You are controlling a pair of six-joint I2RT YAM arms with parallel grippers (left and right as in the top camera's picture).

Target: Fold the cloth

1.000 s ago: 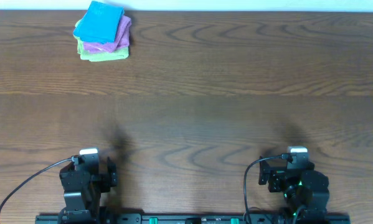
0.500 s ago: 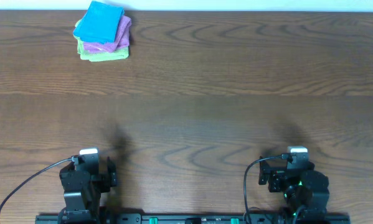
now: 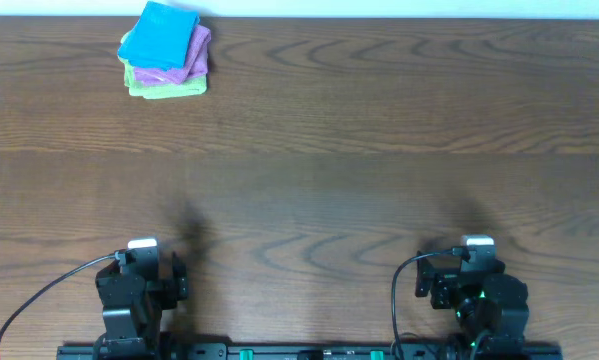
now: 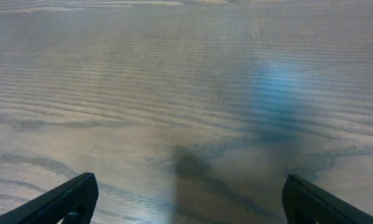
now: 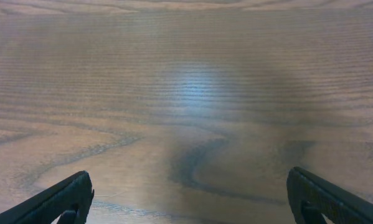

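A stack of folded cloths (image 3: 165, 50) lies at the far left corner of the wooden table: a blue one on top, then a purple one, then a green one. My left gripper (image 3: 142, 262) rests at the near left edge, open and empty; its fingertips (image 4: 187, 196) frame bare wood. My right gripper (image 3: 476, 262) rests at the near right edge, open and empty; its fingertips (image 5: 189, 194) also frame bare wood. Both grippers are far from the cloths. No cloths show in the wrist views.
The brown wooden table (image 3: 339, 150) fills the view. A black rail with the arm bases (image 3: 309, 350) runs along the near edge. A cable (image 3: 39, 295) loops out from the left arm.
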